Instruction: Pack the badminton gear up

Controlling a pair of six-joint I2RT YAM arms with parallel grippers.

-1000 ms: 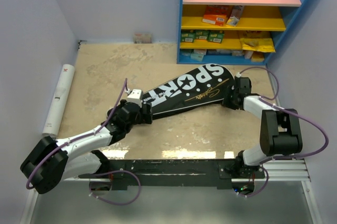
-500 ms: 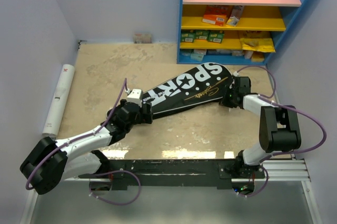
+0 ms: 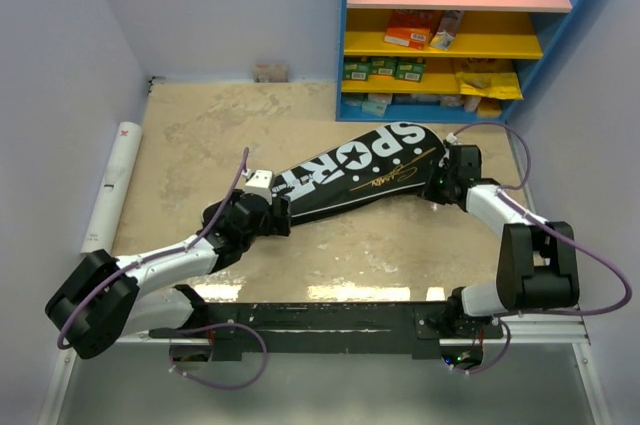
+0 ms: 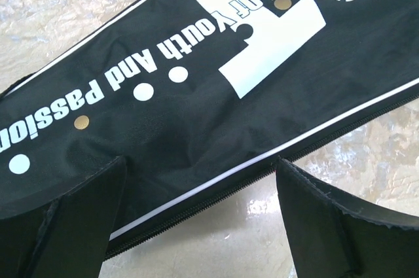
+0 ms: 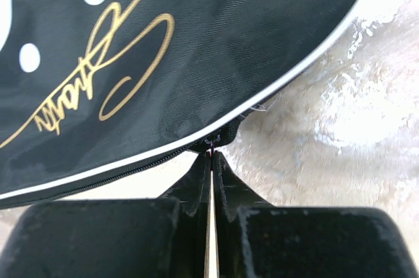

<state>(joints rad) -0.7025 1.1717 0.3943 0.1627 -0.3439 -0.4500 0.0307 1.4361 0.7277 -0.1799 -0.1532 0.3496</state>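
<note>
Beige tabletop [image 3: 200,135] | left claw [image 4: 200,183] wide over bag [image 3: 360,175] | right claw [image 5: 211,160] pinching bag edge

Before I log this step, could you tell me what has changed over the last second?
The right arm swung its elbow outward to the right, while the right gripper closed on the black bag's edge. The left gripper stayed in place, open across the bag's narrow end. The bag and white tube did not visibly move.
</note>
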